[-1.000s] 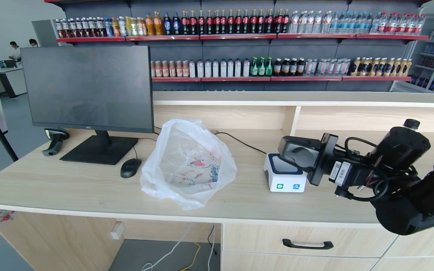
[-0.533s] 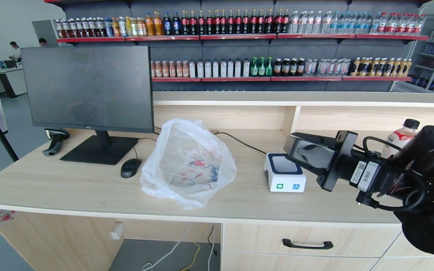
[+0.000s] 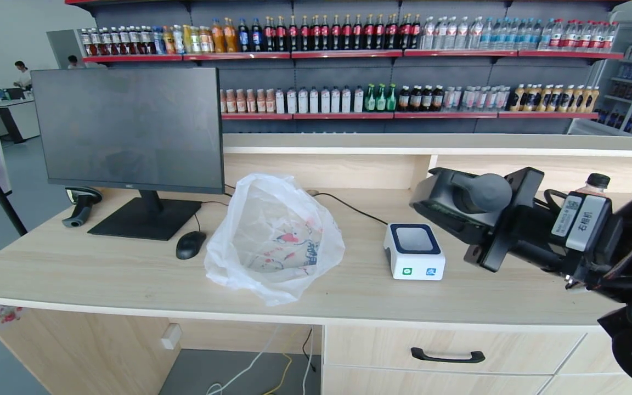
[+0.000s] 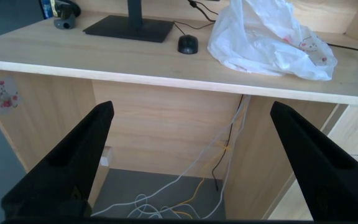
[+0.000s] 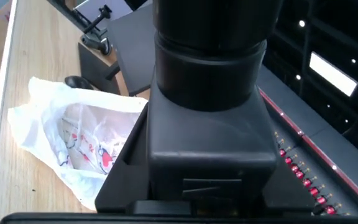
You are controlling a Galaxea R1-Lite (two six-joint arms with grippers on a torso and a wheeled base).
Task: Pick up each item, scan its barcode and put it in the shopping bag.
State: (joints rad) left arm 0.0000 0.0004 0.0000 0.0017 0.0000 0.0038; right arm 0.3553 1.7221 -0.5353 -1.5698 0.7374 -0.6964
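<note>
Shelves of drinks (image 3: 349, 55) line the back wall of a shop. In front of them runs a pale wooden worktop (image 3: 129, 274) carrying a dark monitor (image 3: 129, 129) and a mouse (image 3: 190, 244).

Over the last second the right claw (image 3: 431, 206) has lifted away from the white scanner (image 3: 415, 258), whose right side it had been covering. It has swung up and back to the right while the wrist rolled over, so the scanner's window now lies fully clear. This claw is partly closed and most likely grips an item.

Left of the scanner the shopping bag (image 3: 275, 236) slumps open and unmoved, with something in red and blue print showing through its film. Behind the right arm, at the rear of the worktop, stands a bottle (image 3: 599, 180), with only its cap and shoulder visible. The retreat probably means the item is being turned to get its barcode scanned.

The right arm comes in from the right, held roughly level above the worktop, with the claw pointing left. The left claw (image 4: 191, 112) hangs low in front of the worktop's edge, spread wide and holding nothing.
</note>
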